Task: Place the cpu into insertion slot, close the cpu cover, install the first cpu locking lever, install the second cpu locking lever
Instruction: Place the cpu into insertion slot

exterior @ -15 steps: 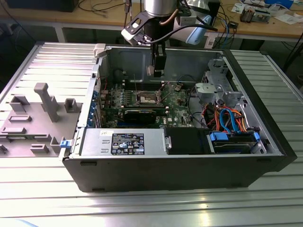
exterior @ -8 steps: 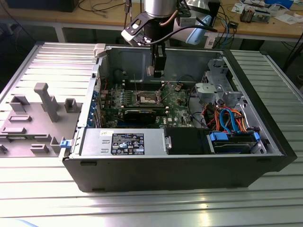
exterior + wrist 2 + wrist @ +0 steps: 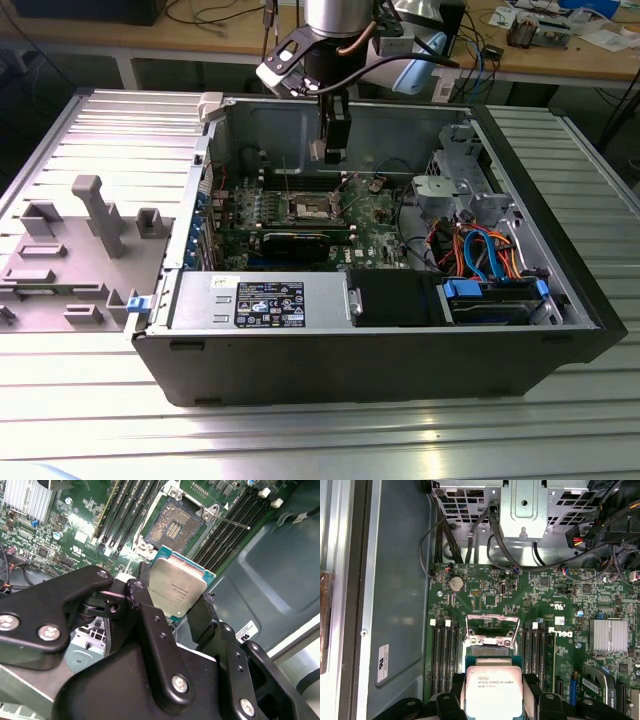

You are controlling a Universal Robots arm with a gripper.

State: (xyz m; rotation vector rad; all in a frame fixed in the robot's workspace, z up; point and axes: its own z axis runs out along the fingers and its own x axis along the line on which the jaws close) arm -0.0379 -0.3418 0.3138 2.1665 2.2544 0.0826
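My gripper [image 3: 331, 150] hangs inside the open computer case, above the green motherboard [image 3: 375, 225], and is shut on the cpu. In both wrist views the cpu [image 3: 177, 587] [image 3: 493, 692] is a silver-topped square chip clamped by its edges between the two black fingers [image 3: 137, 594]. The insertion slot [image 3: 172, 527] [image 3: 308, 207] lies bare below it, a dark square recess with a metal rim. The cpu cover [image 3: 490, 640] stands raised at the slot's right edge in the exterior view. A thin locking lever [image 3: 235, 523] sticks out beside the slot.
Black memory slots [image 3: 445, 655] flank the socket on both sides. A finned heatsink [image 3: 607, 635], a long black card [image 3: 300, 240], a grey power supply [image 3: 260, 300], a drive cage [image 3: 450, 190] and orange and blue cables [image 3: 480, 250] fill the case. A grey fixture tray [image 3: 70, 250] lies outside.
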